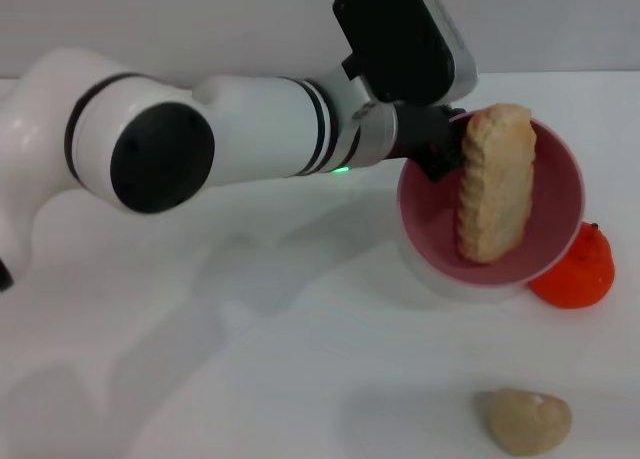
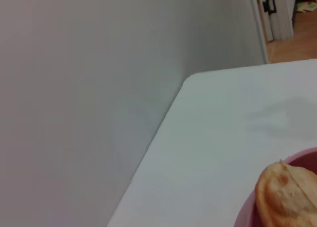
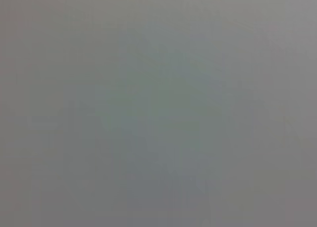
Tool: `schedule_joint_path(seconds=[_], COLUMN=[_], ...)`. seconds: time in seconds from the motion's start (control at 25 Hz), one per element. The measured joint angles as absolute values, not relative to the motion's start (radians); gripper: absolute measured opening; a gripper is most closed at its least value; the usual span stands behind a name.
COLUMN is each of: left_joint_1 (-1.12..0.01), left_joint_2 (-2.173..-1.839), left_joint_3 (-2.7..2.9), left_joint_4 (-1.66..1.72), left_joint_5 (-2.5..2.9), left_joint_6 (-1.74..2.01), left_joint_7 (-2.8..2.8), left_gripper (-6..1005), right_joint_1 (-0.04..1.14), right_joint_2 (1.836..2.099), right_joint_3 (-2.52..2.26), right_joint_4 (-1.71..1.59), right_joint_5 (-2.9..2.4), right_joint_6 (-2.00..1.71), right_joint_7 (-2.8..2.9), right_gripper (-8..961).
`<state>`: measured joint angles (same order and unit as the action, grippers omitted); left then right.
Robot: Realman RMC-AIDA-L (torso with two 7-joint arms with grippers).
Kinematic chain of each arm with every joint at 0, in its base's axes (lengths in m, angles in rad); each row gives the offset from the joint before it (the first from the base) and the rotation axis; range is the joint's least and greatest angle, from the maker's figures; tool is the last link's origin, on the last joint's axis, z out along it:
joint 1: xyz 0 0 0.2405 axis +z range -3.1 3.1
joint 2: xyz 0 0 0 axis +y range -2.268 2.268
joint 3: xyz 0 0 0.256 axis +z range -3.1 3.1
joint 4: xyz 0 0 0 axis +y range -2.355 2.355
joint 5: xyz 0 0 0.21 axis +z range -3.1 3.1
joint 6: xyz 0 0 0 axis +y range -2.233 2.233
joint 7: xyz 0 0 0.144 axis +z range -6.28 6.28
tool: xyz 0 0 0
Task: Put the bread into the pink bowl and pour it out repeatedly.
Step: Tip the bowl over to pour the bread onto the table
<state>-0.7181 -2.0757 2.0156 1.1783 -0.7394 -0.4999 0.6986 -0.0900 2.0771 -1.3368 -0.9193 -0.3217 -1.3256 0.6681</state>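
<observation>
The robot's left arm (image 1: pixel 250 129) reaches across the white table (image 1: pixel 250 359), its left gripper (image 1: pixel 440 144) clamped on the near rim of the pink bowl (image 1: pixel 555 179), which is lifted and tipped steeply so that its mouth faces the head camera. The bread (image 1: pixel 495 184) stands on end inside, tan underside showing, leaning against the bowl's wall and apparently about to slide out: this looks like the pouring step. The next move likely calls for tipping further until the loaf drops clear onto bare table. An orange toy fruit (image 1: pixel 580 269) sits just behind the bowl's lower right edge; a beige lump (image 1: pixel 525 419) lies nearer the front. The right gripper is not visible in any view.
</observation>
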Motion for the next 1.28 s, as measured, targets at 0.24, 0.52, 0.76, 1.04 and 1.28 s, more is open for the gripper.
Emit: schedule_joint_path(seconds=[0.24, 0.52, 0.76, 1.04, 1.28], left_joint_1=[-0.691, -0.666, -0.649, -0.646, -0.646], left_joint_2=[-2.074, -2.075, -2.074, -2.074, -2.074], left_joint_3=[2.052, 2.096, 2.111, 2.113, 2.116], left_joint_4=[1.177, 1.17, 1.162, 1.159, 1.148], left_joint_5=[-0.738, -0.737, -0.736, -0.736, -0.736], left_joint_6=[-0.395, -0.285, -0.204, -0.181, -0.166], left_joint_7=[0.763, 0.877, 0.941, 0.961, 0.962], left_gripper=[92, 92, 92, 92, 93], right_joint_1=[-0.09, -0.091, -0.091, -0.088, -0.083], right_joint_2=[2.077, 2.077, 2.077, 2.077, 2.077], right_joint_3=[-1.35, -1.359, -1.372, -1.378, -1.391], right_joint_4=[-0.92, -0.92, -0.92, -0.924, -0.925], right_joint_5=[-0.322, -0.322, -0.322, -0.322, -0.322], right_joint_6=[-1.329, -1.351, -1.351, -1.352, -1.352], right_joint_7=[0.668, 0.674, 0.672, 0.671, 0.67], right_gripper=[320, 320, 320, 321, 321])
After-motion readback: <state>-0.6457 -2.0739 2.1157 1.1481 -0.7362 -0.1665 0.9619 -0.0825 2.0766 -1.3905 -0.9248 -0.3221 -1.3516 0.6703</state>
